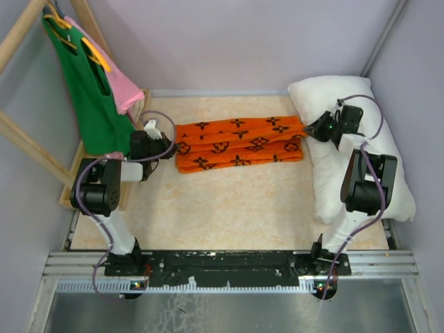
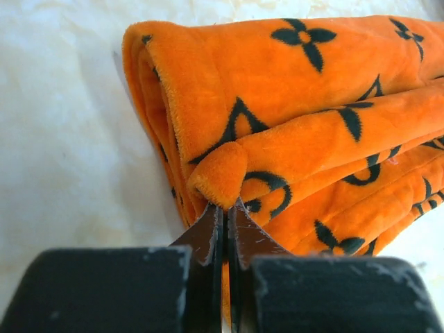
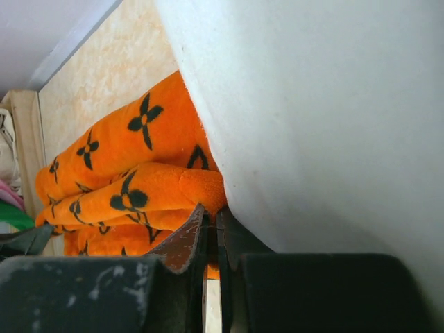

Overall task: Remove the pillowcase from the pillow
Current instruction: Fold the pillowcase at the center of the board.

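**Pillowcase stretched between two shut grippers, pillow at the right**

Top view. The orange pillowcase (image 1: 239, 144), printed with black motifs, lies in long folds across the middle of the table (image 1: 229, 208), running left to right. The left gripper (image 1: 171, 148) meets its left end and the right gripper (image 1: 311, 129) its right end. The white pillow (image 1: 326, 97) lies along the right wall, from the far corner towards the near edge. The right arm reaches over it. The right end of the pillowcase touches the pillow's left side; the rest of the case lies flat on the table, clear of the pillow. Whether any fabric still wraps the pillow cannot be told.

Left wrist view. The fingers (image 2: 205, 239) are pressed together, pinching a small rolled fold at the case's corner.

Right wrist view. The fingers (image 3: 184, 243) are likewise closed on an orange edge, just beside the pillow, whose white surface fills the right of the view and overlaps the case.

Background, top view. A green tank top (image 1: 90, 97) and a pink garment (image 1: 125, 90) hang at the far left on a wooden frame (image 1: 21, 139).
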Robot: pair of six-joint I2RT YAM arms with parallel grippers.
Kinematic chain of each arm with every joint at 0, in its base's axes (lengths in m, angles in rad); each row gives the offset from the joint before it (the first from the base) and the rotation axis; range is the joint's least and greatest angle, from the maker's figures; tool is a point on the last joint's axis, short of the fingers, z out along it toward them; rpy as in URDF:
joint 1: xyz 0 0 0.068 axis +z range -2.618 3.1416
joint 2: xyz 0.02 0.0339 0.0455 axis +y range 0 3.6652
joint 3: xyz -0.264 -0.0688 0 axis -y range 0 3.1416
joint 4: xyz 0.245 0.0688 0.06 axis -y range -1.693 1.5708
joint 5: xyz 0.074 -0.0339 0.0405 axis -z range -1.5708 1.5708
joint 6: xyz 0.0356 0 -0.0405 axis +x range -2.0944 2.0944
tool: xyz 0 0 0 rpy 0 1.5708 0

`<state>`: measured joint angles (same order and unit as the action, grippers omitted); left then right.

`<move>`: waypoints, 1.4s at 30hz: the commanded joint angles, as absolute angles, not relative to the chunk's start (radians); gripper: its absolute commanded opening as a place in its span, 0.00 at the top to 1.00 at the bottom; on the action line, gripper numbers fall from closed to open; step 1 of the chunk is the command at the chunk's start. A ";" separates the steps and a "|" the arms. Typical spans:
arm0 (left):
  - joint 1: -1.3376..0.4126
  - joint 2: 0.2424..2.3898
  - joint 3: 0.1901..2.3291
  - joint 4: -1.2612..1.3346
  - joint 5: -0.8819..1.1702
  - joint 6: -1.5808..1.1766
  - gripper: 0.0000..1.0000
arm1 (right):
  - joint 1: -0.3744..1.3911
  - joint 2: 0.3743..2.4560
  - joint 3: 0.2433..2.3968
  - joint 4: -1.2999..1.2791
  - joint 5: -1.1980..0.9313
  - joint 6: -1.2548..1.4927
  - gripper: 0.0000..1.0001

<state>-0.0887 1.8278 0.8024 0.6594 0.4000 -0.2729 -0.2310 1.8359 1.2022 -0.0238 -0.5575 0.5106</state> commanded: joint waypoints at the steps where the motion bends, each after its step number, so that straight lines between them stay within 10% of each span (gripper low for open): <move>1: -0.108 1.746 0.717 0.769 0.355 -0.323 1.00 | -0.247 1.749 1.116 0.042 -0.445 0.600 0.85; 3: -0.118 1.695 0.666 0.826 0.326 -0.325 0.89 | -0.247 1.707 1.082 0.086 -0.419 0.616 0.69; 6: -0.154 1.584 0.634 0.840 0.233 -0.279 0.43 | -0.235 1.631 1.085 0.124 -0.377 0.608 0.36; 9: -0.205 1.514 0.718 0.751 0.160 -0.195 0.28 | -0.162 1.580 1.171 0.024 -0.243 0.508 0.30; 20: -0.410 1.793 1.131 0.255 -0.208 -0.039 0.28 | 0.231 1.842 1.513 -0.330 0.141 0.176 0.29; 33: -0.440 1.710 0.691 0.280 -0.175 -0.310 0.30 | 0.242 1.782 1.019 -0.162 -0.086 0.363 0.35; 42: -0.431 1.723 0.955 -0.023 -0.338 -0.304 0.28 | 0.241 1.553 1.102 -0.180 -0.082 0.387 0.29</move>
<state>-0.4423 1.6974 0.8360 0.1780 -0.2474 -0.3035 0.2394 1.6749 1.0027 -0.1741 -0.0780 0.3603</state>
